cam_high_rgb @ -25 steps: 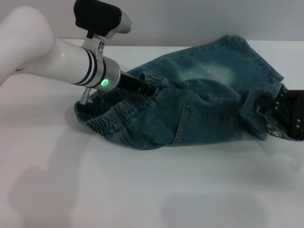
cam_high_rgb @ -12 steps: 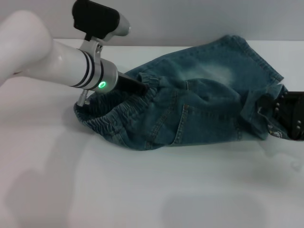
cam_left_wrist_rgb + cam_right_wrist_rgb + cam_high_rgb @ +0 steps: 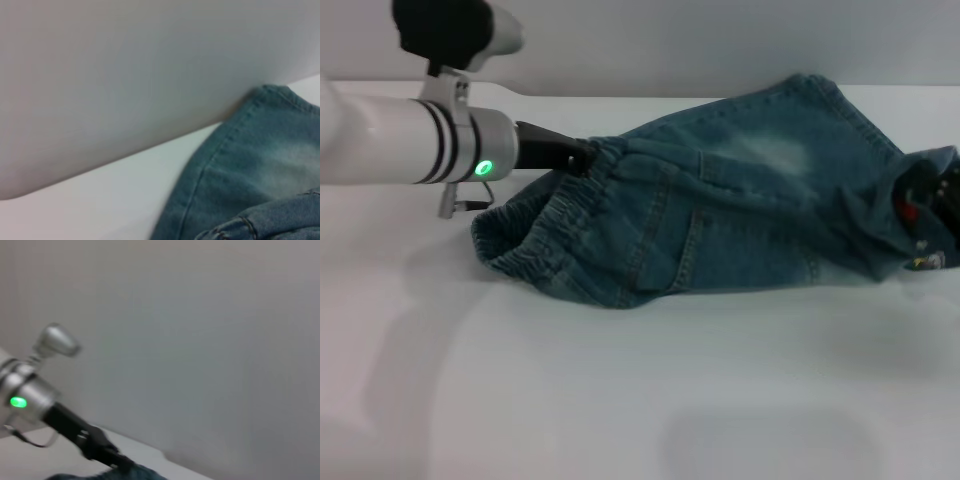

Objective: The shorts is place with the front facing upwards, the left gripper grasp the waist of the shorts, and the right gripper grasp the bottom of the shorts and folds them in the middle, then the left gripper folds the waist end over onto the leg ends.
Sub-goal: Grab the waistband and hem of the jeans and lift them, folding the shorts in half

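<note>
The blue-green denim shorts [image 3: 740, 225] hang stretched between both grippers just above the white table [image 3: 620, 400]. My left gripper [image 3: 582, 157] is shut on the upper edge of the gathered elastic waist [image 3: 535, 245], which sags open below it. At the far right the leg ends [image 3: 918, 232] bunch around my right gripper [image 3: 950, 188], which is mostly hidden by denim; an orange-red edge [image 3: 908, 208] shows there. The right wrist view shows the left gripper [image 3: 114, 460] biting the denim [image 3: 127, 474]. Denim [image 3: 260, 170] fills a corner of the left wrist view.
A plain grey wall [image 3: 720, 40] runs behind the table's far edge. The white left arm [image 3: 390, 150] with its green light [image 3: 482, 168] reaches in over the table's left side.
The left arm has pulled left and up, drawing the waist taut. The right gripper has shifted toward the right edge, and the shorts now stretch flatter between them.
</note>
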`<state>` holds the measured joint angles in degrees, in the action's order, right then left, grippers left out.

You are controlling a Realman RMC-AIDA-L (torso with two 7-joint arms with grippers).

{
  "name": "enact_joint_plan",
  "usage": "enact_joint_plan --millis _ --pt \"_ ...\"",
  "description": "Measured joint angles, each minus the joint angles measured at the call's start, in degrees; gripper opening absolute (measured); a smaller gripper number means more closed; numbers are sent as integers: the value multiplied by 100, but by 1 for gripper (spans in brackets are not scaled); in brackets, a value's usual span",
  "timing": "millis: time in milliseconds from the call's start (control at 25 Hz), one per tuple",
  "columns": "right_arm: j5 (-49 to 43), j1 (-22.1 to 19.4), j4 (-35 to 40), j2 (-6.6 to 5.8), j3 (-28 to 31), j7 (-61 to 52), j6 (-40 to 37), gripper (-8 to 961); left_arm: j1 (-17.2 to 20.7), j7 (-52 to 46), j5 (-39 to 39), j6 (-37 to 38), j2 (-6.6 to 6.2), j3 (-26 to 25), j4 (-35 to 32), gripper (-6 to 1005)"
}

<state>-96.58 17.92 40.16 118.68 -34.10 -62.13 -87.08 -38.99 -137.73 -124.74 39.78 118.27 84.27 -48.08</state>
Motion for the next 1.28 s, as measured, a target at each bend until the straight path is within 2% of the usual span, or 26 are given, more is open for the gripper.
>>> enact_joint_plan --millis 280,760,1040,1280 --pt "64 123 1 -3 438 -47 83 123 684 0 6 -109 -7 -22 -885 54" --pt "841 394 156 -12 436 -223 -122 127 1567 67 77 -568 -7 62 -2064 54" --pt "977 665 260 -25 482 -238 47 129 1760 77 113 -843 -2 131 -2143 54" --pt "858 912 277 -46 417 -403 731 131 1884 25 165 -1093 1 213 -2194 54"
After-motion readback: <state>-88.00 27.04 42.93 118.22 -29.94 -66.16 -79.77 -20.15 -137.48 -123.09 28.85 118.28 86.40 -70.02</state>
